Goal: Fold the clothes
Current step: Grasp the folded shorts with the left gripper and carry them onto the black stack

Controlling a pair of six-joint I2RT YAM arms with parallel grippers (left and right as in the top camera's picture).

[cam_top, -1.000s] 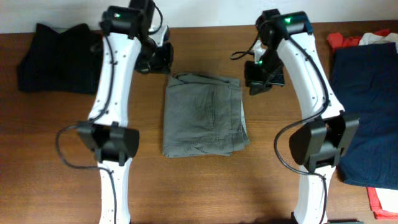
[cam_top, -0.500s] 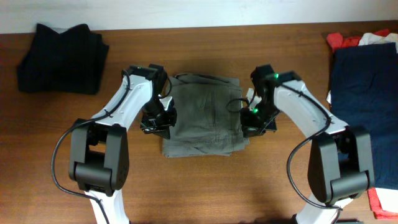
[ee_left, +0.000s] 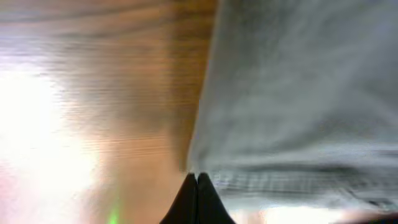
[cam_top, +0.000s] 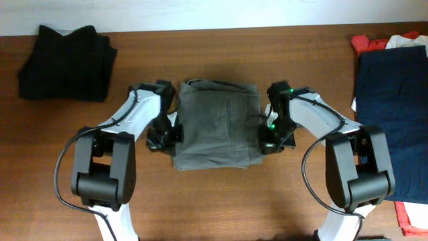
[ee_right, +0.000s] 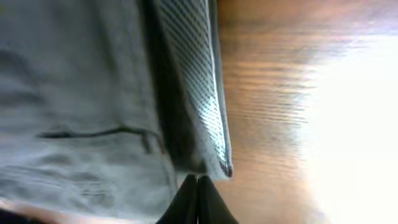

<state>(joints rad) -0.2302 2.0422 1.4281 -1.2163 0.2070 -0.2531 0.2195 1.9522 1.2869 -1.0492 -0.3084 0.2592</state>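
Note:
A folded grey garment (cam_top: 217, 124) lies at the table's middle. My left gripper (cam_top: 167, 134) is low at its left edge, fingers shut and empty, their tips (ee_left: 196, 177) touching the fabric's corner (ee_left: 292, 93). My right gripper (cam_top: 269, 138) is low at the garment's right edge, fingers shut and empty, tips (ee_right: 197, 179) just under the folded edge with its checked lining (ee_right: 193, 93). A folded black garment (cam_top: 65, 62) lies at the far left. A dark blue garment (cam_top: 391, 100) is spread at the right.
Red and white clothes (cam_top: 388, 41) are piled at the far right corner, and a red piece (cam_top: 409, 214) shows at the lower right edge. Bare wooden table (cam_top: 221, 201) lies in front of the grey garment.
Both arms came down from the garment's far corners to its sides, then slid slightly to the left and toward me. The grey garment stays folded in place.

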